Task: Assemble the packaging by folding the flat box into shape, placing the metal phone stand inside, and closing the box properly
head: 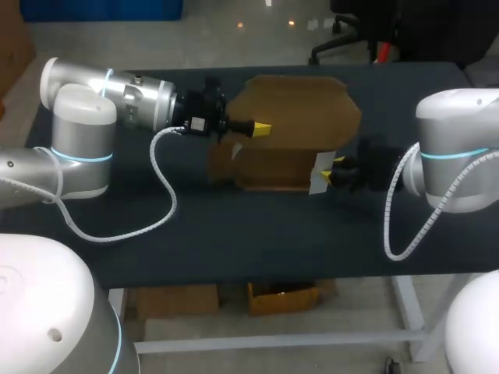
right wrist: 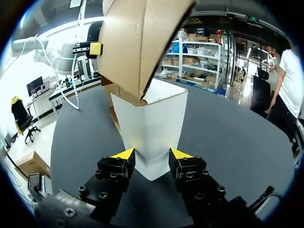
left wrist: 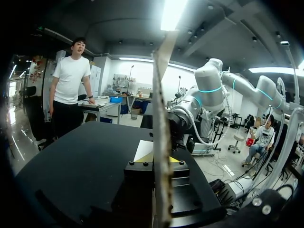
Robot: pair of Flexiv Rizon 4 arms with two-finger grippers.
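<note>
A robotics lab: a grey, cabled left arm (head: 78, 132) and right arm (head: 456, 148) flank a black work surface (head: 234, 234).

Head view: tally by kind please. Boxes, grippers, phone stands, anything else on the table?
Cardboard box: 1
Grippers: 2, the left gripper and the right gripper
Metal phone stand: 0 in view
Total: 3
</note>
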